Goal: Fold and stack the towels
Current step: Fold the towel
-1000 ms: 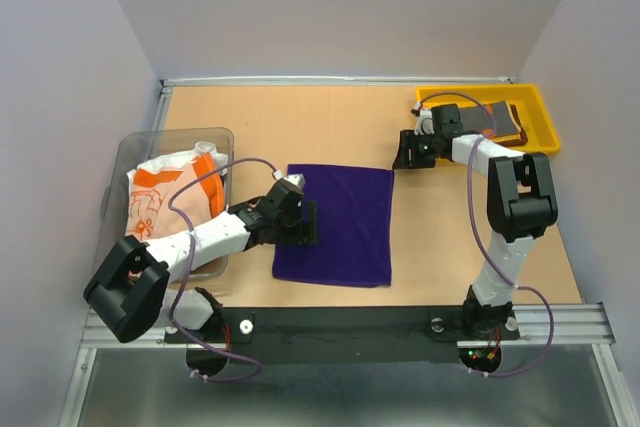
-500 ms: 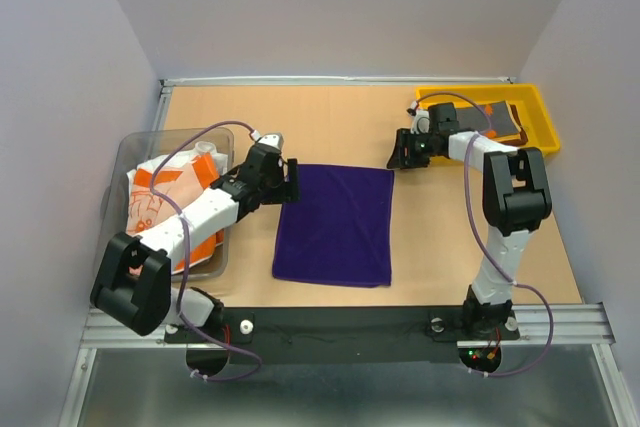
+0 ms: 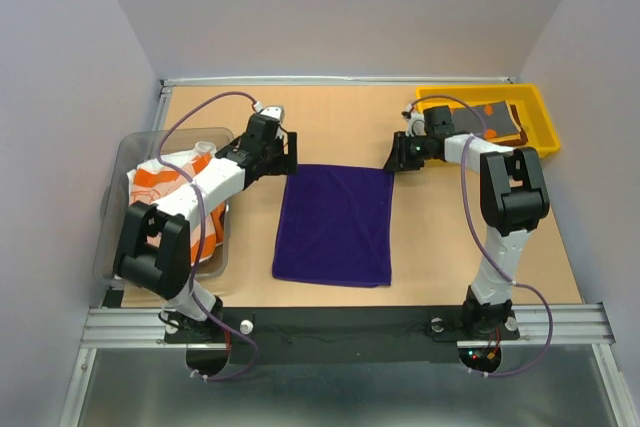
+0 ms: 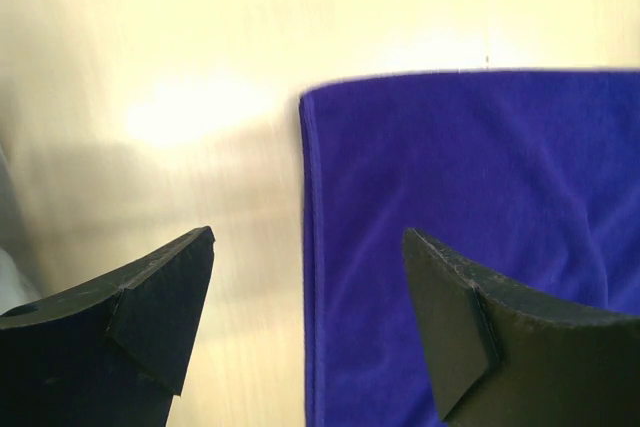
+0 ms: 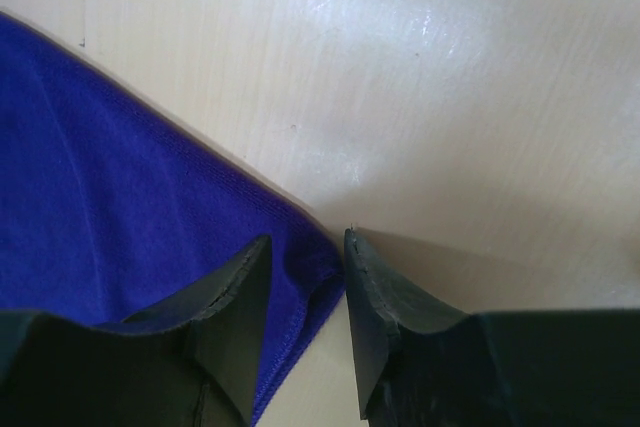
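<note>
Over the last second the left arm has swung up off the purple towel (image 3: 335,226), going from its near-left part to its far-left corner, and the right gripper (image 3: 398,157) has slid in toward the far-right corner, its jaws narrowing. The purple towel lies flat and spread on the wooden table (image 3: 340,117), near the middle, long side running from 12 to 6 o'clock.

In the left wrist view the left gripper (image 4: 305,317) hovers with its jaws wide apart, straddling the towel's left edge just below the corner: one fingertip (image 4: 165,287) over bare table, the other over the cloth. In the right wrist view the right gripper's (image 5: 305,287) two fingers stand close together, the towel's corner tip lying between them; whether they already pinch the cloth I cannot tell.

At 9 o'clock of the purple towel a clear plastic bin (image 3: 130,162) holds the orange-and-white patterned towel (image 3: 165,192), crumpled. At 1 to 2 o'clock, at the far-right of the table, a yellow tray (image 3: 535,112) holds a folded dark grey towel with orange spots (image 3: 493,109), lying on a brown one.
</note>
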### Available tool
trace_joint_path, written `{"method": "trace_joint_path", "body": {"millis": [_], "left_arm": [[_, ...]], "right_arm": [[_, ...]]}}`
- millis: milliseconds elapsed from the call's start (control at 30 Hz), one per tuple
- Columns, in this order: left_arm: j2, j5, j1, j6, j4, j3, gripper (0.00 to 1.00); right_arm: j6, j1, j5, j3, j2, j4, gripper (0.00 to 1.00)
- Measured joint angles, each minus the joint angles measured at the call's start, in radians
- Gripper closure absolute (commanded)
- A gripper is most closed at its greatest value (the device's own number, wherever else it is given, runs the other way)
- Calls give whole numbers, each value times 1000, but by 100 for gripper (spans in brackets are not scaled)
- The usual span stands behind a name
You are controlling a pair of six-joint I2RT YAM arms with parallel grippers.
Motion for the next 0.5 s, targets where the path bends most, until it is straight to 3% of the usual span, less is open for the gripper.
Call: {"method": "trace_joint_path", "body": {"millis": [233, 433, 500], "left_arm": [[92, 0, 13, 53, 0, 89, 13], [183, 11, 21, 105, -3, 121, 13], [216, 26, 30, 129, -5, 135, 13]], "right_arm": [[6, 0, 14, -16, 0, 18, 62], [2, 0, 34, -17, 0, 16, 71], [-3, 0, 40, -17, 0, 16, 78]]}}
